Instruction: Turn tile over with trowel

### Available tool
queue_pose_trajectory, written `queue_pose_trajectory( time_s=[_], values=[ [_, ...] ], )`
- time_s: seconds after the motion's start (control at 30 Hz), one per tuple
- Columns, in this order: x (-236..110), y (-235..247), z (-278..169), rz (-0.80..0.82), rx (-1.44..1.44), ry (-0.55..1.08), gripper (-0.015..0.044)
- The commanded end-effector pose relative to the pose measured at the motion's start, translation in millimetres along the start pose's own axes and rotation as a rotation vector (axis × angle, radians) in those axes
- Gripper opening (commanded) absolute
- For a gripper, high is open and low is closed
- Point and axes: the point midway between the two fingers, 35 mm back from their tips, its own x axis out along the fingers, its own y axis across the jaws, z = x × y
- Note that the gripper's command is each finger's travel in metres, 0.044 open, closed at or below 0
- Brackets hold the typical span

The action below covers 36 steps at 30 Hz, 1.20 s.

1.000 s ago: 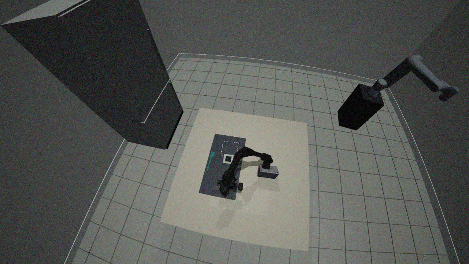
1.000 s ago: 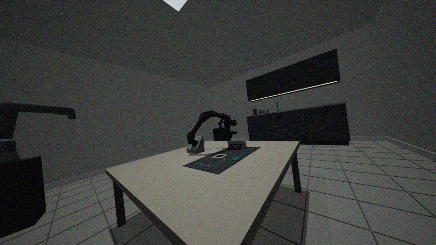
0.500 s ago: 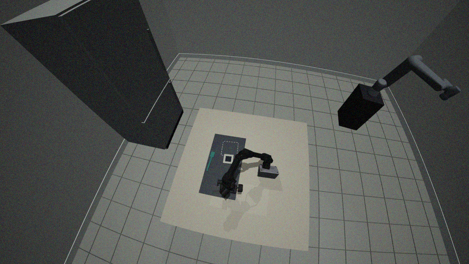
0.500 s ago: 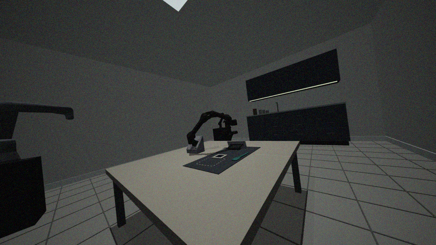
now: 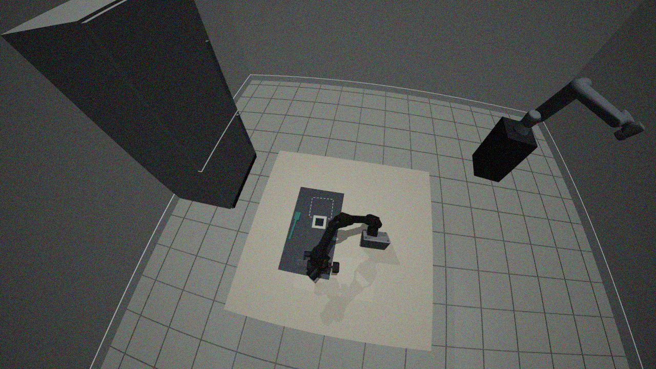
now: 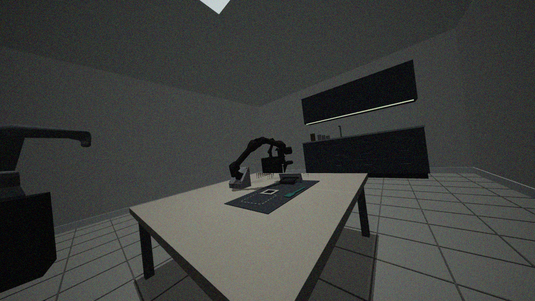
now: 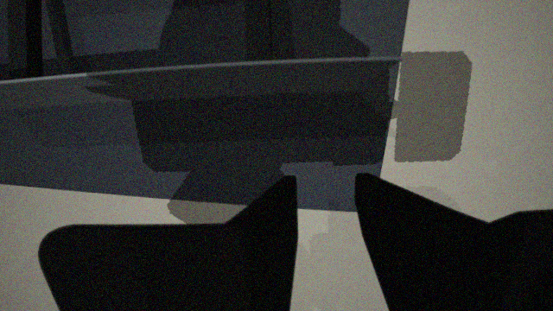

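The tile [image 5: 319,222] [image 6: 269,192] lies flat on the dark mat [image 5: 288,259] [image 6: 268,210], its marked side, a dark square inside a white border, facing up. It lies at the edge of the dashed outline [image 5: 310,208], mostly outside it. The teal trowel [image 5: 297,216] [image 6: 290,195] lies flat on the mat beside the tile, its handle pointing away from the outline end. My gripper [image 7: 325,187] is partly open and empty; mat and table show between its fingers. It hangs above the mat's other end, away from tile and trowel. The top and exterior views hide its fingertips.
A low grey panel [image 6: 298,177] stands at the far end of the mat, below my gripper, with a dark part in front of it. My arm's base [image 5: 375,240] [image 6: 239,182] stands on the table [image 5: 403,298] [image 6: 224,239] beside the mat. Another arm [image 5: 557,98] stands beyond the table.
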Motion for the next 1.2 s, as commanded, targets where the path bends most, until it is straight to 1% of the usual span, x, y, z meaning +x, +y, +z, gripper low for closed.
queue_pose_trajectory(
  time_s=[0.0, 0.4, 0.53, 0.7, 0.87, 1.07, 1.17],
  values=[
    [3, -1, -7, -0.006, 0.003, -0.001, 0.01],
    [16, -1, -30, -0.005, 0.003, 0.0, 0.01],
    [16, -1, -31, -0.004, 0.003, 0.001, 0.01],
    [11, 0, -26, 0.001, 0.0, 0.002, 0.01],
    [-15, -2, -22, -0.005, 0.002, 0.001, 0.01],
    [-16, -2, -22, -0.006, 0.003, 0.0, 0.01],
    [-12, -3, -23, -0.003, -0.008, -0.006, 0.01]
  ],
)
